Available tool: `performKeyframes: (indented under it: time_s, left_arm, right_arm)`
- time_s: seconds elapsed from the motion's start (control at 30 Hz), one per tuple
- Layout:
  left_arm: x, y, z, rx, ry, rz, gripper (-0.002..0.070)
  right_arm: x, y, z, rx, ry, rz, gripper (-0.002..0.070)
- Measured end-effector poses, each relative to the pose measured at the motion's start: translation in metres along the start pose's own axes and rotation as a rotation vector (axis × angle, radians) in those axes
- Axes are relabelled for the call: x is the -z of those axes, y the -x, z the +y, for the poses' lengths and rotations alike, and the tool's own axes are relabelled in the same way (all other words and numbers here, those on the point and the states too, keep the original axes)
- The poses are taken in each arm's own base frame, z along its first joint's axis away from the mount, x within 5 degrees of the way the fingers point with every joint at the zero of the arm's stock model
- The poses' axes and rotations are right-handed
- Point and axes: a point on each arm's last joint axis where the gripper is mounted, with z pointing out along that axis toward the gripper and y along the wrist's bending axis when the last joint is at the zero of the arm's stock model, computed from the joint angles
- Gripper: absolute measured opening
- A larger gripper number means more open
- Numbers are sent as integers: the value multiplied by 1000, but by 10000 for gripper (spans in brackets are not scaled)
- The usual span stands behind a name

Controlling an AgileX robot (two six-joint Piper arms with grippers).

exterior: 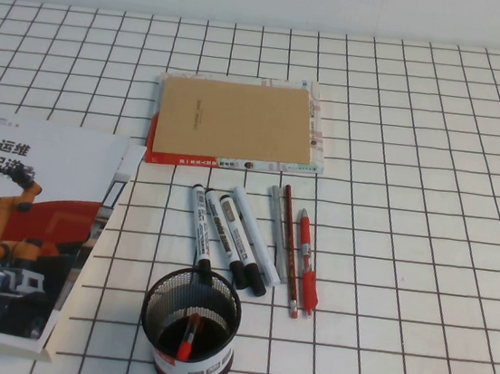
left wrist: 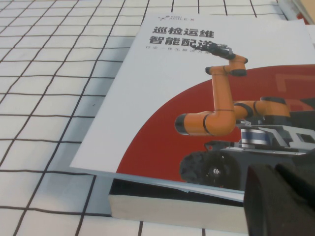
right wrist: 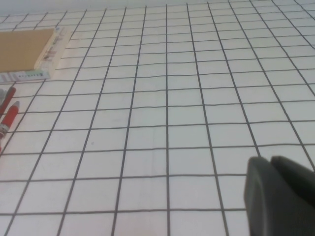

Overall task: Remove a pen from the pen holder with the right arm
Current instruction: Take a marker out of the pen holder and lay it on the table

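White-and-red book (left wrist: 162,113) with orange robot-arm cover lay on gridded table (left wrist: 44,98), left gripper (left wrist: 276,172) was closed, near book's thick edge

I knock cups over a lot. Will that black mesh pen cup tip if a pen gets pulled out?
Probably light: the pen holder is open mesh holding a red pen, so a dragging pen might tilt it. Its wide base should steady it. Left end effector is over the book; right end effector, shut, over the gridded table.
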Motion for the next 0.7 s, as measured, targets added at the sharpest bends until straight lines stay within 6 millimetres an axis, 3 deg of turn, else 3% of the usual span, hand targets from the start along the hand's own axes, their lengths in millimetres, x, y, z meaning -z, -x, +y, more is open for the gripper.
performKeyframes:
  time_s: [0.13, 0.43, 0.7]
  left_arm:
    - [0, 0, 0, 0, 0, 0, -3]
    - [0, 0, 0, 0, 0, 0, -3]
    - [0, 0, 0, 0, 0, 0, -3]
  right_arm:
    - [0, 5, 2, -104, 28, -53, -16]
    - [3, 24, 2, -526, 86, -251, -16]
    - [3, 24, 2, -645, 111, -244, -16]
